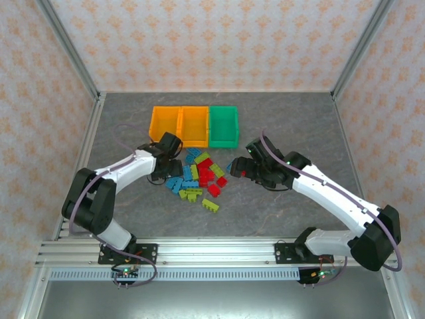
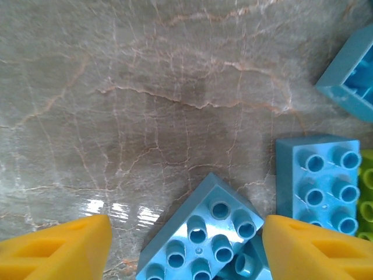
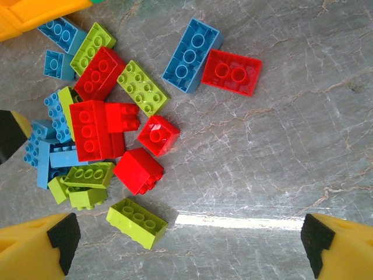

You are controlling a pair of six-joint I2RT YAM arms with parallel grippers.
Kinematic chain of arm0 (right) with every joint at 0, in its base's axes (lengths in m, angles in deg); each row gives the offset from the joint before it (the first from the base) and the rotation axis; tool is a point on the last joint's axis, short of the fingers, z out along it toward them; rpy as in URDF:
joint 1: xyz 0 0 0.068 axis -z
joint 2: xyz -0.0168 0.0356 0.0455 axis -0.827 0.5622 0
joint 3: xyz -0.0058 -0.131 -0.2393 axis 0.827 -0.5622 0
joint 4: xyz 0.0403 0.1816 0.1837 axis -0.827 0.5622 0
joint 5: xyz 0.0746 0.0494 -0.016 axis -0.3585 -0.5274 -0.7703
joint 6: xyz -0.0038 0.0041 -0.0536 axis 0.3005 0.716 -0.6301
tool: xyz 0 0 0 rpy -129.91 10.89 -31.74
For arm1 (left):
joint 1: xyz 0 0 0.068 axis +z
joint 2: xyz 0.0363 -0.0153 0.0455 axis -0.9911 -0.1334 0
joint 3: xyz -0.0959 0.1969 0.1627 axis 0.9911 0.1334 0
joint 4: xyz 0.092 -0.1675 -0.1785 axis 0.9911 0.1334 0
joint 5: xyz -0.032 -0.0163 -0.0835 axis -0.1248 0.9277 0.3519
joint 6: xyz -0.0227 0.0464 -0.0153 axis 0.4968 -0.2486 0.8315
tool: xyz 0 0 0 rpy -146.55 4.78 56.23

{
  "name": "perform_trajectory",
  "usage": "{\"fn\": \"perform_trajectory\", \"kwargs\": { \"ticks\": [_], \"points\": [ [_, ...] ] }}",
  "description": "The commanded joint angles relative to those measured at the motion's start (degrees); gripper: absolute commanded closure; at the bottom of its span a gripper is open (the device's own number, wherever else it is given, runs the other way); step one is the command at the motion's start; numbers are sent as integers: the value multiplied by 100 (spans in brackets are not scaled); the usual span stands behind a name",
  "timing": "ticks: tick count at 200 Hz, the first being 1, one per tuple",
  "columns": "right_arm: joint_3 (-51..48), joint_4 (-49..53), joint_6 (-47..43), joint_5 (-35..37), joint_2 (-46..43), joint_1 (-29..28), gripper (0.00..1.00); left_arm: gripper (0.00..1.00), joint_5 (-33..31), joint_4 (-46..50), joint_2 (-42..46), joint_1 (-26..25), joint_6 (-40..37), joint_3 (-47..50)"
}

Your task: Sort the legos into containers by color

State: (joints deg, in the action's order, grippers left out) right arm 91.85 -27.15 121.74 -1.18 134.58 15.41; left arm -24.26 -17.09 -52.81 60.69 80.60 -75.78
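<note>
Left jaws astride blue brick point(image 2: 201, 239)

I read no text, label, brand, number or sign in any view. Studs on blue brick point(image 2: 201, 233) close under left wrist camera: no lettering I can make out. Orange and green bins point(image 1: 193, 125) in top view: too small for me to tell any marking.

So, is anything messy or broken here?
Nothing looks broken. The legos lie in a mixed-up heap on the table, colors jumbled, and one red brick is tipped on its side. The bins stand in a neat row.
</note>
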Motion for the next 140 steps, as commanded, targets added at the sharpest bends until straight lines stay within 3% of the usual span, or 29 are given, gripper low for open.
{"fn": "perform_trajectory", "kwargs": {
  "ticks": [1,49,85,104,122,140],
  "points": [
    [81,182,111,254,-102,-42,1,33,30,151,-160,10,-52,-142],
    [72,163,186,320,-74,-44,1,44,-56,-100,-140,278,407,241],
    [79,146,210,328,-24,-41,1,44,-387,-195,402,636,633,769],
    [112,125,206,331,45,-40,1,39,-57,-565,752,644,475,979],
    [168,118,188,287,145,-40,1,25,469,-966,1049,610,262,1114],
    [180,78,198,247,238,-51,1,19,317,-905,1156,558,166,1118]
  ]
}}
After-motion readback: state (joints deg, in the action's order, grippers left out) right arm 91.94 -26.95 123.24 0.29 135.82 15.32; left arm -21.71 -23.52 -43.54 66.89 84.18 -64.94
